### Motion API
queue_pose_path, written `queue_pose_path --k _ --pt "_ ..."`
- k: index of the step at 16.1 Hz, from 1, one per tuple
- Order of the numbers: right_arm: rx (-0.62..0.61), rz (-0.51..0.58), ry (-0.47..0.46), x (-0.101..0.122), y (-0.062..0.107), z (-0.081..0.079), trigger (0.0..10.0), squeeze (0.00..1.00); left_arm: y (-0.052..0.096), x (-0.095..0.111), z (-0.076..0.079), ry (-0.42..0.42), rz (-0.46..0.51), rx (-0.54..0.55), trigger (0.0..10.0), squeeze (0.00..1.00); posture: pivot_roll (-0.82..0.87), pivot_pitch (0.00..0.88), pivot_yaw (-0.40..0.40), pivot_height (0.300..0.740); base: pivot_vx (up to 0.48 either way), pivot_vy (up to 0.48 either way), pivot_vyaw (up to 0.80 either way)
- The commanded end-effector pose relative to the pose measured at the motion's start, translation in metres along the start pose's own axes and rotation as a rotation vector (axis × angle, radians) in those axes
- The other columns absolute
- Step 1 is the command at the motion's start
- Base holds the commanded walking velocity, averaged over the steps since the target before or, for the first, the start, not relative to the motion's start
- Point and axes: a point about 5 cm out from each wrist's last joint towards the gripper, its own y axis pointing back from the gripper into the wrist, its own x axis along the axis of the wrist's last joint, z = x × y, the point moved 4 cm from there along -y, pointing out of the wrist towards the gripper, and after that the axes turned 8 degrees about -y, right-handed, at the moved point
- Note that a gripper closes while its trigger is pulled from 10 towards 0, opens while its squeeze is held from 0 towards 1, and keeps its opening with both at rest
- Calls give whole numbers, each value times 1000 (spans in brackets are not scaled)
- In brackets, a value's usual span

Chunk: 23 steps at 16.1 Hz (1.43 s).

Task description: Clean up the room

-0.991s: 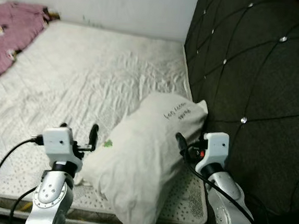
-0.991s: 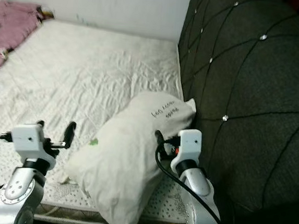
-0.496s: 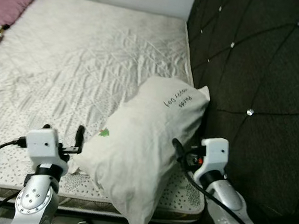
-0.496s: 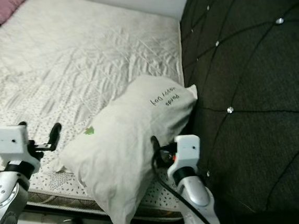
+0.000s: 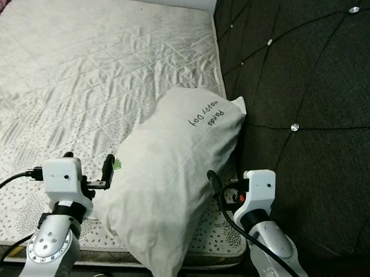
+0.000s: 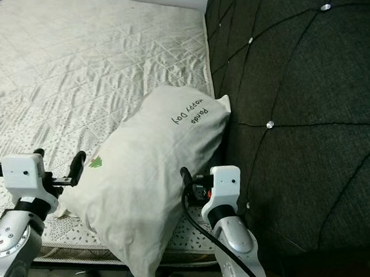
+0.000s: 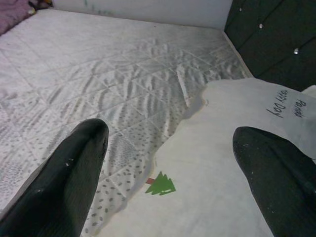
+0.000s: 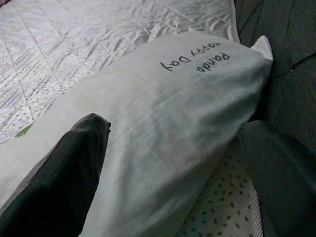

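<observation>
Lettering on the white pillow (image 5: 172,176) reads "Happy Day Panda", with a small green tree (image 7: 160,184) printed near one edge. It lies at the bed's (image 5: 81,71) corner against the dark tufted headboard (image 5: 307,78), overhanging the mattress edge. Head views show both arms raised flanking the pillow. Left gripper (image 7: 173,163) is spread over the tree-marked edge; right gripper (image 8: 177,163) is spread across the other side, by the headboard.

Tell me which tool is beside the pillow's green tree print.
The left tool: it sits at the pillow edge bearing the green tree. The right tool is on the opposite, headboard side.
</observation>
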Motion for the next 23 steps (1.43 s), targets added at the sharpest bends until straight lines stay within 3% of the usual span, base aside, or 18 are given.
queue_pose_path --k 1,6,17,23 --pt "-7 -4 1 -1 0 2 10000 0 0 -4 0 -4 -19 -11 10000 0 -56 201 -57 740 0 0 0" --pt "5 3 5 -1 -2 1 10000 0 -5 -4 6 -3 -18 -29 10000 0 -57 193 -56 732 0 0 0" --pt "30 6 21 2 -5 -1 10000 0 -11 -1 14 2 -7 -50 10000 0 -67 205 -60 604 0 0 0" --pt "44 2 29 3 -9 -1 10000 0 -17 0 20 18 -1 -65 10000 0 -65 205 -69 600 0 0 0"
